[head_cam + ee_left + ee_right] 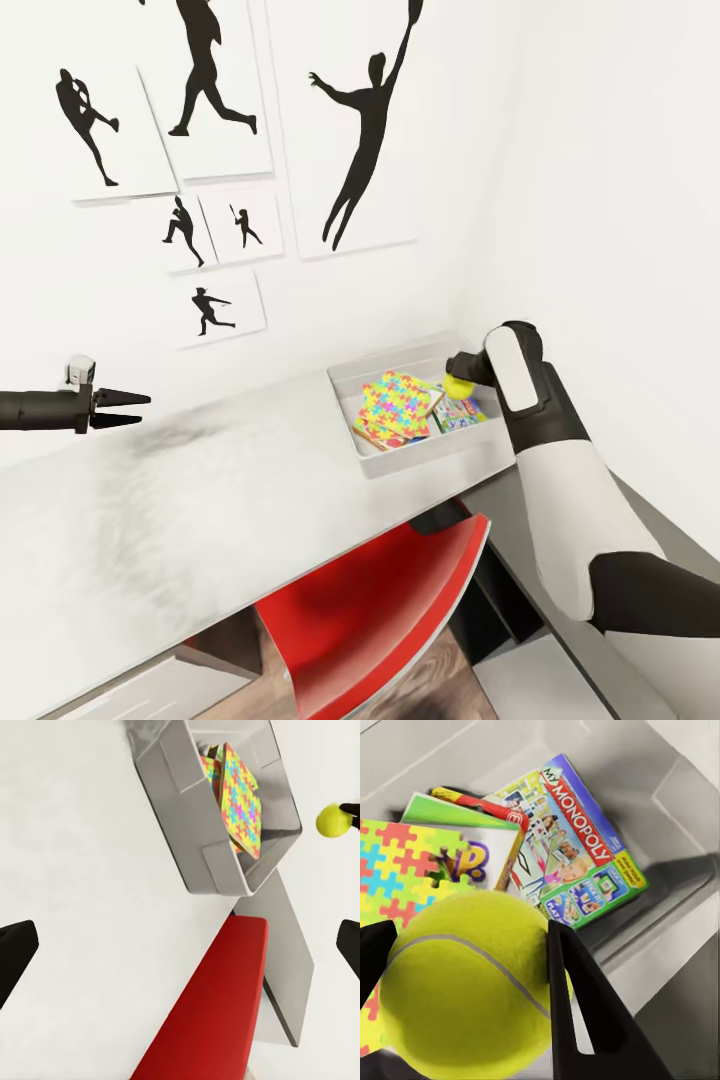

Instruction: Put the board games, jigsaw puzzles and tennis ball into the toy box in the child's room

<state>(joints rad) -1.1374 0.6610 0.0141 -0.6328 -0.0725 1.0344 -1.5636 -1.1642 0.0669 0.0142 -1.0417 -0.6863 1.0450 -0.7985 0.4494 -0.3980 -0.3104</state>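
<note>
The grey toy box stands at the right end of the white table. Inside it lie a jigsaw puzzle and a board game. My right gripper hangs just above the box's right end, shut on the tennis ball. In the right wrist view the tennis ball sits between the fingers, over the Monopoly board game, a green-topped board game and the jigsaw puzzle. My left gripper hovers open over the table's left part, far from the box.
A red chair is tucked under the table just in front of the box. A lower grey surface lies to the right beside the wall. Athlete silhouette pictures hang on the wall behind. The left wrist view takes in the toy box and chair.
</note>
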